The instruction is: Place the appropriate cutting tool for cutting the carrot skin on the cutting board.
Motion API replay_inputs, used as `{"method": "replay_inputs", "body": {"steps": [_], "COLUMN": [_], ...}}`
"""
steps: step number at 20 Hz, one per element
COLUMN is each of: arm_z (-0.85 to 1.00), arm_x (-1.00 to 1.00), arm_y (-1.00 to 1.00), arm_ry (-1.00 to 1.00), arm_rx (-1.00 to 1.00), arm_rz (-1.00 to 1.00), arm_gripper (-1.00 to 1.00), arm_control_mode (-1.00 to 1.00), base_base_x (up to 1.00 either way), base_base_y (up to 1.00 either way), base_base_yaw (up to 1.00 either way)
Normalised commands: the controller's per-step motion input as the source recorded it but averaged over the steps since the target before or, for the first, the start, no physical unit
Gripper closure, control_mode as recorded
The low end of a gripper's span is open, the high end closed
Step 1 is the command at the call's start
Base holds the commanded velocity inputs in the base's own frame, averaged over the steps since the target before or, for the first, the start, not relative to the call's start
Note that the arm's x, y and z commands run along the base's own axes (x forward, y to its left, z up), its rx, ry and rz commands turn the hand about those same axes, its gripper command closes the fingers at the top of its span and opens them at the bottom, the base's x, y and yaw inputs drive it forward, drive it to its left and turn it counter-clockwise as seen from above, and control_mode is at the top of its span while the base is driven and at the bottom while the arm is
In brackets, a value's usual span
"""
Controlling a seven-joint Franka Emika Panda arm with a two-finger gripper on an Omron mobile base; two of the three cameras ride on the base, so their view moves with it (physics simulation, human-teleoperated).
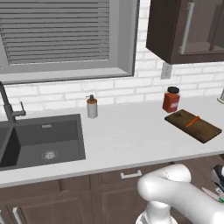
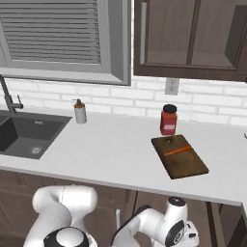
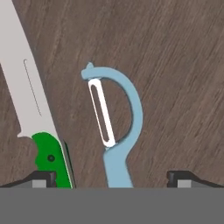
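Arm folded low in front of the cabinets, below counter level, hand pointing down at a dark wood-grain surface. Gripper [image 3: 112, 177] spread wide: left fingertip [image 3: 43, 178] by the knife [image 3: 30, 109] with the green handle, right fingertip [image 3: 181, 178] well clear, peeler [image 3: 117, 127] lying between them, handle toward the hand, untouched. Knife and peeler side by side, not touching. On the counter: sink [image 1: 41, 140], soap bottle [image 1: 92, 106], red jar [image 1: 171, 99] just behind the board [image 1: 193, 125]. Carrot [image 1: 193, 121] lies across the board.
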Motion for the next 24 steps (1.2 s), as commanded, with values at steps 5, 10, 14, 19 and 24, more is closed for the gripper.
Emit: {"method": "replay_inputs", "body": {"steps": [5,10,14,19,24], "arm_z": [-0.13,-0.19,-0.38,-0.46,-0.40], "arm_x": [0.03,0.06,-0.02,-0.01,-0.05], "arm_y": [-0.08,-0.05,-0.11,-0.01,-0.04], "arm_ry": [0.00,0.00,-0.01,0.00,-0.01], "arm_rx": [0.05,0.04,0.04,0.00,0.03], "arm_rz": [0.04,0.05,0.03,0.01,0.02], "arm_gripper": [-1.00,-1.00,-1.00,1.00,1.00], "arm_control_mode": [-1.00,-1.00,-1.00,-1.00,-1.00], "base_base_x": [0.00,0.00,0.00,0.00,0.00], "base_base_y": [0.00,0.00,0.00,0.00,0.00], "base_base_yaw": [0.00,0.00,0.00,0.00,0.00]}}
